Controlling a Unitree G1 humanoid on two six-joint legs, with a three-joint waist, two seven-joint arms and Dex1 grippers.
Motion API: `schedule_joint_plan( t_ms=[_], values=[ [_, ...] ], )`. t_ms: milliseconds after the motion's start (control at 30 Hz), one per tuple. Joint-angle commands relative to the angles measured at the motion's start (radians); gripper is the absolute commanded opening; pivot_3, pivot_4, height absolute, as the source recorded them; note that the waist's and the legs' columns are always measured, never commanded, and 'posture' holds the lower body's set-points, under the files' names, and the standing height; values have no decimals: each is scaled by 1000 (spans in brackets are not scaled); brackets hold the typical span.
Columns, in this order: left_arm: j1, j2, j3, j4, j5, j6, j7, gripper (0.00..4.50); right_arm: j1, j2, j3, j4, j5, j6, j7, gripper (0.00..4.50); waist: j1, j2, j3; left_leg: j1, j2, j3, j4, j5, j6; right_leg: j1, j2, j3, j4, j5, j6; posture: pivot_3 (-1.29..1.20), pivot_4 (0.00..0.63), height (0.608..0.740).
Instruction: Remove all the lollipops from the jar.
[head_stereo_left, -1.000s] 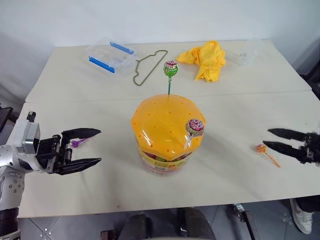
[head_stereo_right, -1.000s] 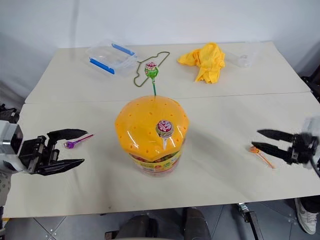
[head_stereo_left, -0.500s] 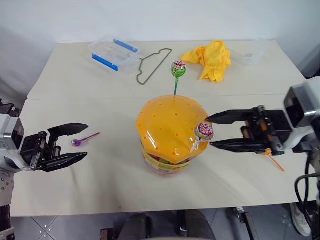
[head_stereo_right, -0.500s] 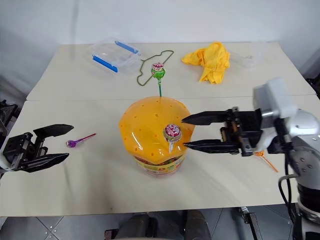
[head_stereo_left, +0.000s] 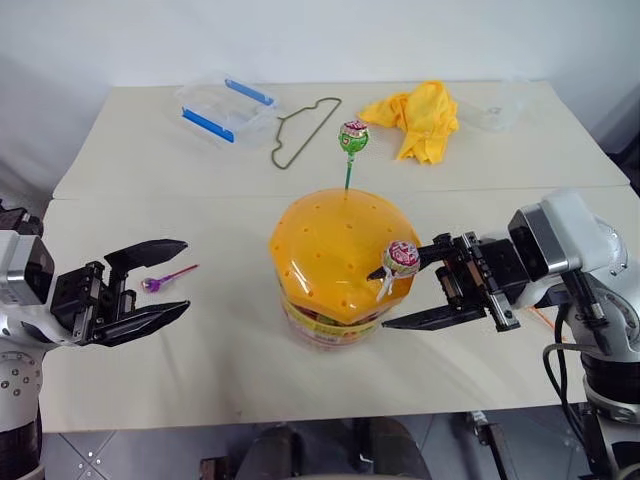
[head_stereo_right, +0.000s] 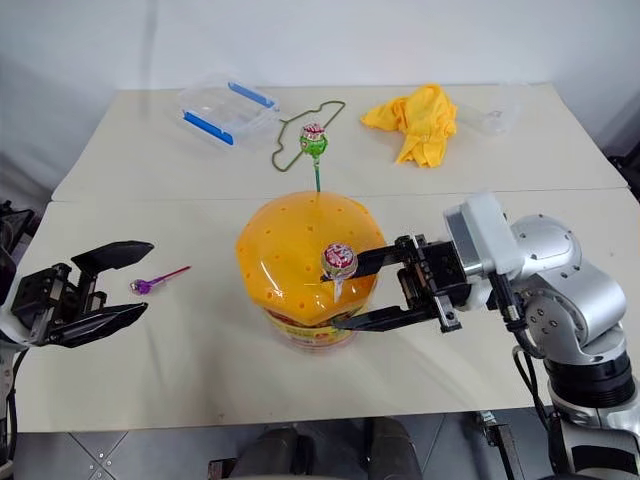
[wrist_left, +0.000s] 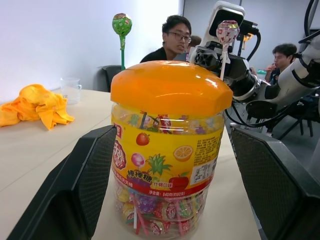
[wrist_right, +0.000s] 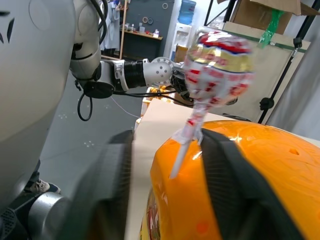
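The desk (head_stereo_left: 120, 170) carries the jar (head_stereo_left: 335, 262) near the middle of its front half, its orange domed lid uppermost. The right tool (head_stereo_left: 405, 287) reaches in level from the desk's right side, its two black fingers bracketing the jar's right shoulder around the whitish-stick lollipop (head_stereo_left: 401, 257) that stands in a lid hole; the gap is narrowing, and whether the fingers yet pinch the stick cannot be told. The left tool (head_stereo_left: 160, 282) hangs released, jaws wide, over the front left part of the desk, well apart from the jar. A green-stick lollipop (head_stereo_left: 352, 137) stands upright from the lid's far side. A purple-stick lollipop (head_stereo_left: 160, 281) lies flat on the desk near the left tool. An orange-stick lollipop (head_stereo_right: 505, 318) lies behind the right arm.
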Motion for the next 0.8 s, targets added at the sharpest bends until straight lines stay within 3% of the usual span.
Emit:
schedule_joint_plan(
  t_ms=[33,100,300,400,467,533,667,800],
  values=[
    [-13,-8,6,-60,-45,5,29,3879,-4,10,-25,-5,2,-28,8,619,-1,0,0,1,0,0,0,0,0,0,0,0,0,0,0,0,150,740],
    [-23,-15,2,-80,-63,13,51,3879,-7,18,-36,7,9,-31,-2,32,0,0,0,1,0,0,0,0,0,0,0,0,0,0,0,0,150,740],
    [-33,-14,-16,-106,-80,39,74,3879,-1,25,-140,-17,171,47,-114,32,0,0,0,0,0,0,0,0,0,0,0,0,0,0,0,0,150,740],
    [-31,20,-32,-88,-24,21,25,3879,-33,-44,-269,8,332,157,-274,32,1,0,0,0,0,0,0,0,0,0,0,0,0,0,0,0,150,740],
    [-26,45,-44,-75,21,-8,-18,3879,-19,-113,-330,43,350,206,-293,32,2,0,0,0,0,0,0,0,0,0,0,0,0,0,0,0,150,740],
    [-27,60,-53,-64,43,-23,-42,3879,11,-187,-367,109,278,221,-290,32,1,0,0,0,0,0,0,0,0,1,0,0,-1,0,0,0,150,740],
    [-39,81,-101,-33,115,-73,-100,3879,174,-409,-332,372,-76,96,-153,32,8,-1,-1,0,-1,1,-1,0,1,1,0,0,-2,0,0,0,150,740],
    [-66,71,-133,-12,132,-83,-102,3879,277,-486,-237,583,-339,-25,-172,32,4,-1,-1,0,-1,4,-1,0,2,0,0,1,-2,0,0,0,150,740]
  ],
)
